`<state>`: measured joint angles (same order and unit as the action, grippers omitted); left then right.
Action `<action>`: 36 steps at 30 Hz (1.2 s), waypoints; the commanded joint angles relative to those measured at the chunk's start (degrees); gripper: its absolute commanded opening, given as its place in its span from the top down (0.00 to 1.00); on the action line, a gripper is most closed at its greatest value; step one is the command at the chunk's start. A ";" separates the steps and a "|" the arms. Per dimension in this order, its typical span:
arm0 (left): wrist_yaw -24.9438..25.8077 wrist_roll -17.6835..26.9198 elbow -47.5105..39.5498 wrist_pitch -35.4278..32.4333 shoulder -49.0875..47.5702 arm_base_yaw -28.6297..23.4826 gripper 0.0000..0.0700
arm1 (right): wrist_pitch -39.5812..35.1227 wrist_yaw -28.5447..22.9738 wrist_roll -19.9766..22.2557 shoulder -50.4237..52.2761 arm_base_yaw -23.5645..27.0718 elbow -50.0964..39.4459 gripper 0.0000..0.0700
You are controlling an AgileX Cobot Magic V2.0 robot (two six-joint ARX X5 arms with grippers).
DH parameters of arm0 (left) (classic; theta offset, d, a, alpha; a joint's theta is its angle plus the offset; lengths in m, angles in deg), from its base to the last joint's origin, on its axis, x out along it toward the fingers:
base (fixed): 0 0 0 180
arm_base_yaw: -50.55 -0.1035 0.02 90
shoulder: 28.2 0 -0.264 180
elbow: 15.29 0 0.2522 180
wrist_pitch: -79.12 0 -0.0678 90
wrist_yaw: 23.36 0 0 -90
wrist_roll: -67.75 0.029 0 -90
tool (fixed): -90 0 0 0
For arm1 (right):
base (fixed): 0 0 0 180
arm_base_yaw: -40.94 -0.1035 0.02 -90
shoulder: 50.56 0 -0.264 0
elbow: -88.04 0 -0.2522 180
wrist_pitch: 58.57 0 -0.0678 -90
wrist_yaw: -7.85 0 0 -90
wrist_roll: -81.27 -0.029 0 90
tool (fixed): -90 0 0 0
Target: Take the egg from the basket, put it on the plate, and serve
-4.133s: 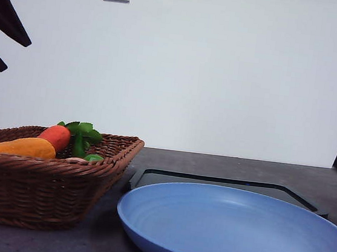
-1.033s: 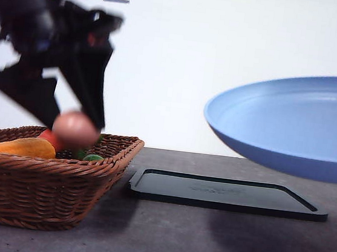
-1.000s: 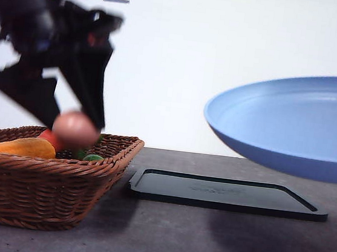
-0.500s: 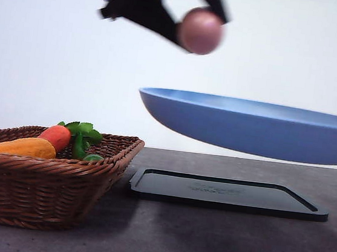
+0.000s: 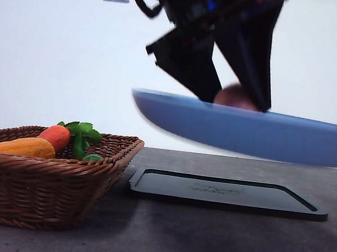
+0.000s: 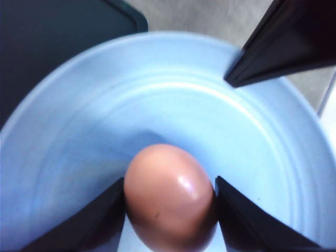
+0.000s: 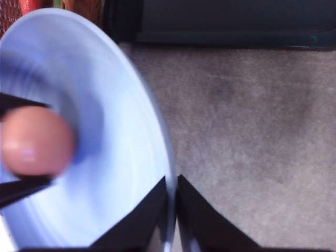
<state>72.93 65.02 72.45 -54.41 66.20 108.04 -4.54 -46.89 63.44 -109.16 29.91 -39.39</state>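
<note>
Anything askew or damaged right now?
Nothing stands out. The egg looks intact between the left gripper fingers, low over the plate, which the right gripper holds by its rim above the tray.

Bright, even light; motion blur smears the plate (image 5: pixel 247 132) and egg (image 7: pixel 35 140), soft shadows beneath.

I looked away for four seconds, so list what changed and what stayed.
The left tool took the egg out of the basket, carried it up and rightward, and now holds it low inside the plate, not released. The right tool took the plate by its rim and lifted it off the table above the black tray. Basket, vegetables and tray stayed put.
</note>
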 commanded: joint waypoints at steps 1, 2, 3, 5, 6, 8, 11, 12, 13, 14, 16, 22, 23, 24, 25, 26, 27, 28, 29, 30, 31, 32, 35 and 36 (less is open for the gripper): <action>0.00 0.78 0.85 -0.72 1.19 0.69 0.75 | -0.88 0.78 0.25 -0.52 -0.15 0.20 1.00; 0.00 0.77 0.85 -0.77 1.32 0.69 0.75 | -0.90 0.77 0.25 -0.53 -0.15 0.20 1.00; 0.00 0.77 0.85 -0.75 1.32 0.69 0.74 | -0.92 0.77 0.27 -0.53 -0.15 0.20 1.00; 0.00 0.75 0.85 -0.93 1.32 0.78 0.68 | -0.91 0.74 0.27 -0.53 -0.15 0.20 1.00; 0.00 0.69 0.85 -1.04 1.30 0.79 0.63 | -0.90 0.73 0.27 -0.53 -0.15 0.20 1.00; 0.00 0.55 0.87 -1.05 1.29 0.76 0.55 | -0.91 0.67 0.29 -0.56 -0.13 0.20 1.00; 0.00 -0.63 0.87 -0.98 1.07 0.64 0.48 | -1.09 0.58 0.64 -1.07 -0.12 0.20 1.00; 0.00 -1.31 0.87 -0.97 0.87 0.64 0.47 | -1.09 0.61 0.80 -1.44 -0.09 0.20 1.00; 0.00 -1.71 0.87 -1.00 0.55 0.64 0.46 | -1.09 0.65 0.92 -1.88 -0.08 0.20 1.00; 0.00 -1.97 0.87 -1.01 0.12 0.64 0.46 | -1.10 0.70 1.12 -2.40 -0.04 0.20 1.00; -0.01 -1.97 0.87 -0.79 -1.30 0.56 0.46 | -1.22 0.80 2.03 -3.79 0.23 0.20 1.00; -0.20 -1.98 0.87 0.19 -8.12 -0.60 0.46 | -1.91 0.79 5.02 -10.18 2.62 1.56 1.00; -0.31 -1.98 0.87 0.62 -9.53 -1.00 0.46 | -2.06 0.79 5.49 -11.53 3.23 2.14 1.00; -0.55 -1.98 0.87 1.22 -11.23 -1.52 0.46 | -2.26 0.79 5.96 -13.13 3.92 2.94 1.00; -0.73 -1.97 0.87 1.80 -12.83 -2.01 0.46 | -2.37 0.78 6.45 -14.61 4.57 3.83 1.00; -0.88 -1.88 0.87 2.37 -14.44 -2.50 0.46 | -2.49 0.77 6.85 -16.15 5.22 4.80 1.00; -0.99 -1.60 0.87 2.97 -16.15 -3.04 0.46 | -2.71 0.77 7.00 -17.89 5.89 5.94 1.00; -1.04 -1.33 0.87 3.55 -17.73 -3.52 0.46 | -2.86 0.77 7.14 -19.56 6.46 7.19 1.00; -1.18 -1.13 0.87 4.09 -19.27 -4.00 0.47 | -3.04 0.77 7.25 -21.28 6.97 8.50 1.00; -1.60 -1.15 0.87 4.54 -20.78 -4.53 0.47 | -3.36 0.77 7.28 -23.13 7.38 9.95 1.00; -2.43 -1.14 0.87 5.06 -22.37 -5.04 0.47 | -3.68 0.77 7.29 -25.08 7.67 11.53 1.00; -3.49 -1.13 0.87 5.61 -23.95 -5.52 0.47 | -4.01 0.76 7.29 -27.07 7.85 13.16 1.00; -7.10 -1.13 0.87 7.44 -28.26 -6.63 0.47 | -4.72 0.76 7.23 -32.85 7.89 18.04 1.00; -8.21 -1.11 0.87 8.12 -29.63 -6.94 0.47 | -4.79 0.73 7.24 -34.87 7.89 19.81 1.00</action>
<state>65.64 63.72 72.45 -46.40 36.73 100.81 -8.90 -46.86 69.97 -141.92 38.01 -21.58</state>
